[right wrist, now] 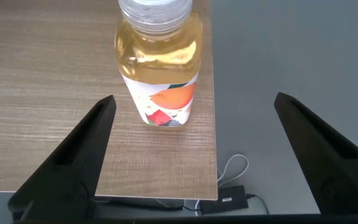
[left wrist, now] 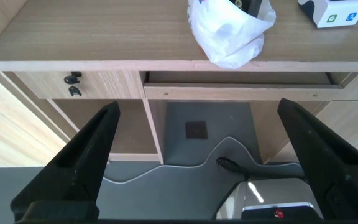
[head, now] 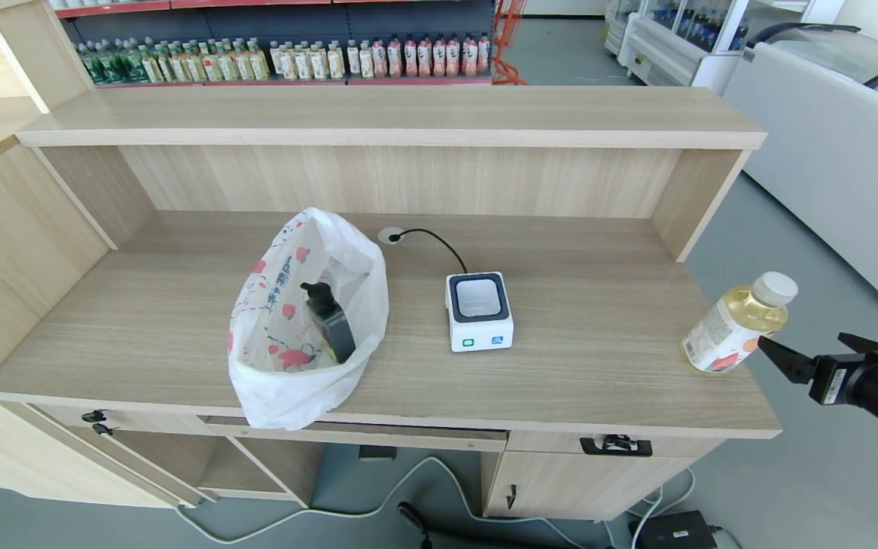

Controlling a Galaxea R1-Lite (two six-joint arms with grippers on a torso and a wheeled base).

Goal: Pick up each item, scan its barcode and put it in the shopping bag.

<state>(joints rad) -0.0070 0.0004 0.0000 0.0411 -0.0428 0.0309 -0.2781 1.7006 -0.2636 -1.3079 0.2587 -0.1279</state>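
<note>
Standing on its base at the right of the head view, the bottle (head: 738,322) sits close to the table's (head: 561,252) right edge and well apart from the scanner (head: 479,310) at the centre and the shopping bag (head: 306,320) at centre left, which already holds 1 dark item (head: 330,320). The right gripper (head: 801,341) hangs just off the table edge at the lower right of the frame, pointing at the bottle without touching it. In the right wrist view its fingers (right wrist: 79,162) are spread wide, with the bottle in the upper middle of the picture, ahead of the gap rather than between them. The bottle looks like clear plastic nearly full of pale yellow liquid, with a white screw cap and a printed label around its lower body. It will likely feel fairly heavy for its size, and its wall may give a little under a hard squeeze. The smooth label could slip, and the liquid would slosh if swung. The best hold is probably across the labelled body at about mid-height, below the shoulder, leaving part of the label bare for the scanner window. No barcode can be made out. Being so near the edge, a nudge could tip the bottle off the table. The left gripper (left wrist: 199,109) hangs low before the table front, below the bag, its fingers also wide apart and holding nothing.
</note>
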